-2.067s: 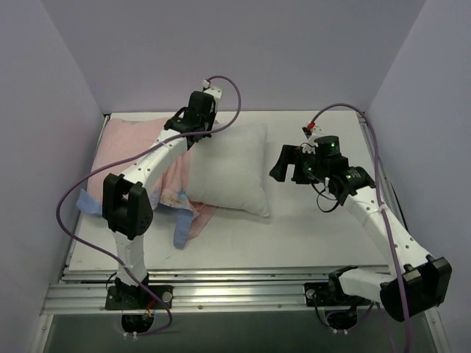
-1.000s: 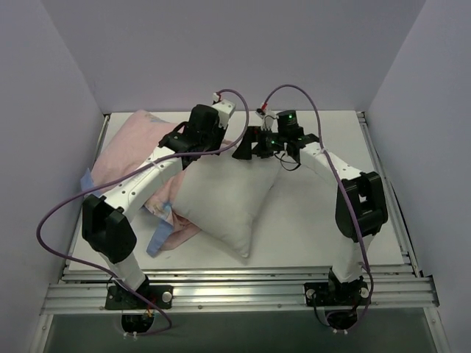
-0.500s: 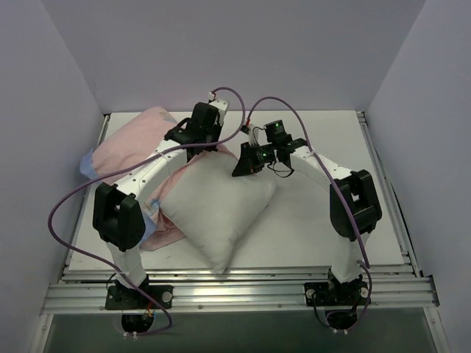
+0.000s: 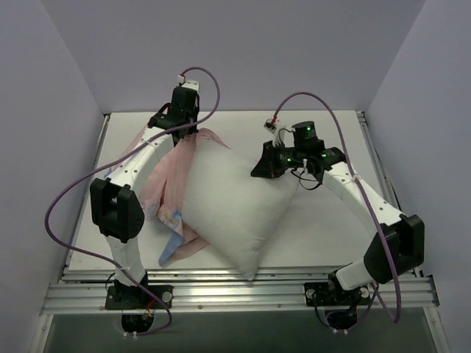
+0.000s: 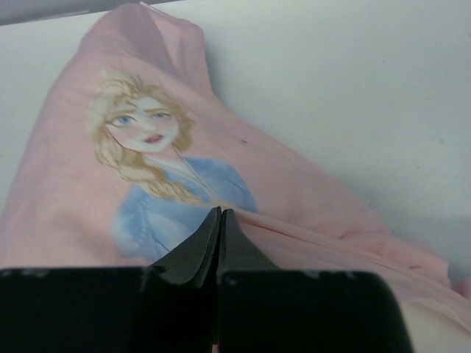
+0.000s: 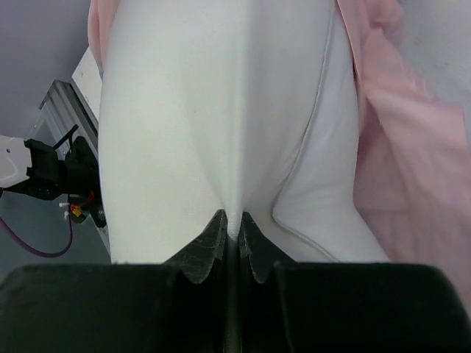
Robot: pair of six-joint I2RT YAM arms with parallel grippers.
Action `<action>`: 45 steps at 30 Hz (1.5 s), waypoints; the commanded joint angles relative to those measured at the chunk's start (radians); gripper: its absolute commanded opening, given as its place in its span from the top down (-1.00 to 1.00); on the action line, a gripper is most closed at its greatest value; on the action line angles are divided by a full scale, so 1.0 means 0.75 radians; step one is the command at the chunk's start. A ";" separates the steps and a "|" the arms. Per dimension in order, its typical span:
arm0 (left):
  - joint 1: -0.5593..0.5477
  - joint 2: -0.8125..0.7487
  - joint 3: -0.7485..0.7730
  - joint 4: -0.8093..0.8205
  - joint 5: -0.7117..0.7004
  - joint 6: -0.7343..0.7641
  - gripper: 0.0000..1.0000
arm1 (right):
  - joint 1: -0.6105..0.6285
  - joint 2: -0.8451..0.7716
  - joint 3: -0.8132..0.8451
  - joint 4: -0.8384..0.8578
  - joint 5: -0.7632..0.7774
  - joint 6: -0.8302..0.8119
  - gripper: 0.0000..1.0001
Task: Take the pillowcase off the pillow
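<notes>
Now my right gripper point(image 6: 232, 220) is clenched on a puckered fold of the pillow point(image 4: 235, 202), a plump, smooth white cushion lying diagonally on the table point(image 4: 324, 228). My left gripper point(image 5: 218, 213) pinches the pillowcase point(image 5: 147, 147), thin limp pink fabric printed with a blonde princess, draped against the pillow's left side.

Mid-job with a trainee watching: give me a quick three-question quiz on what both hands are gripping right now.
1. True or false: the right hand is pinching the pillow.
2. What is the left hand shut on? A) pillowcase B) pillow C) nothing
3. Fill in: around its printed princess, the pillowcase looks pale ____.

Key: 1 true; 2 A; 3 pink.
</notes>
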 commanded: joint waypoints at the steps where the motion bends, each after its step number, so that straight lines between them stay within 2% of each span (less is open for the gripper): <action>1: 0.101 0.035 0.144 0.072 -0.243 0.050 0.95 | -0.119 -0.215 -0.065 -0.290 -0.018 0.014 1.00; 4: 0.119 0.096 0.187 0.056 -0.288 0.064 0.95 | -0.195 -0.315 -0.079 -0.460 0.019 -0.031 1.00; 7: 0.125 0.143 0.246 0.013 -0.276 0.042 0.95 | -0.234 -0.362 -0.088 -0.532 0.072 -0.074 1.00; 12: 0.097 0.215 0.287 0.043 -0.021 -0.046 0.92 | -0.310 -0.371 -0.126 -0.528 0.260 -0.011 1.00; 13: 0.076 0.229 0.309 0.051 0.010 -0.054 0.90 | -0.312 -0.369 -0.120 -0.506 0.384 -0.001 1.00; 15: 0.054 0.238 0.334 0.084 0.104 -0.065 0.84 | -0.308 -0.354 -0.080 -0.485 0.495 0.013 1.00; 16: 0.044 0.236 0.344 0.096 0.133 -0.071 0.78 | -0.304 -0.344 -0.061 -0.481 0.542 0.007 0.93; 17: 0.023 0.232 0.357 0.109 0.168 -0.081 0.58 | -0.300 -0.316 -0.041 -0.483 0.612 0.001 0.79; 19: 0.005 0.209 0.365 0.152 0.262 -0.099 0.33 | -0.275 -0.285 0.031 -0.487 0.661 -0.001 0.47; 20: -0.006 0.168 0.363 0.162 0.284 -0.136 0.16 | -0.247 -0.260 0.061 -0.493 0.696 -0.003 0.15; 21: -0.028 0.140 0.345 0.182 0.309 -0.154 -0.23 | -0.204 -0.254 0.088 -0.493 0.802 -0.009 0.00; 22: -0.038 0.111 0.326 0.195 0.344 -0.169 -0.38 | -0.092 -0.252 0.137 -0.481 0.863 -0.011 -0.22; 24: -0.065 -0.007 0.239 0.219 0.334 -0.206 -0.69 | 0.015 -0.236 0.180 -0.467 1.004 -0.015 -0.39; 25: -0.069 -0.089 0.212 0.213 0.311 -0.222 -0.74 | 0.088 -0.232 0.209 -0.444 1.031 -0.011 -0.51; 27: -0.067 -0.175 0.122 0.156 0.277 -0.279 -0.84 | 0.154 -0.240 0.213 -0.407 1.125 -0.019 -0.59; 30: -0.051 -0.341 0.012 0.038 0.215 -0.328 -0.85 | 0.279 -0.246 0.205 -0.354 1.165 -0.072 -0.71; 33: -0.026 -0.511 -0.189 -0.046 0.223 -0.359 -0.85 | 0.410 -0.223 0.189 -0.336 1.161 -0.125 -0.80; 34: -0.014 -0.596 -0.307 -0.057 0.244 -0.371 -0.83 | 0.447 -0.215 0.184 -0.325 1.148 -0.134 -0.84; 39: -0.004 -0.822 -0.651 -0.063 0.395 -0.410 -0.78 | 0.659 -0.113 0.172 -0.311 1.163 -0.156 -0.94; 44: -0.006 -0.944 -0.903 -0.026 0.528 -0.420 -0.74 | 0.695 0.020 0.105 -0.286 1.279 -0.156 -0.98; 45: -0.006 -0.955 -0.964 -0.014 0.540 -0.418 -0.73 | 0.695 0.044 0.091 -0.286 1.360 -0.152 -0.98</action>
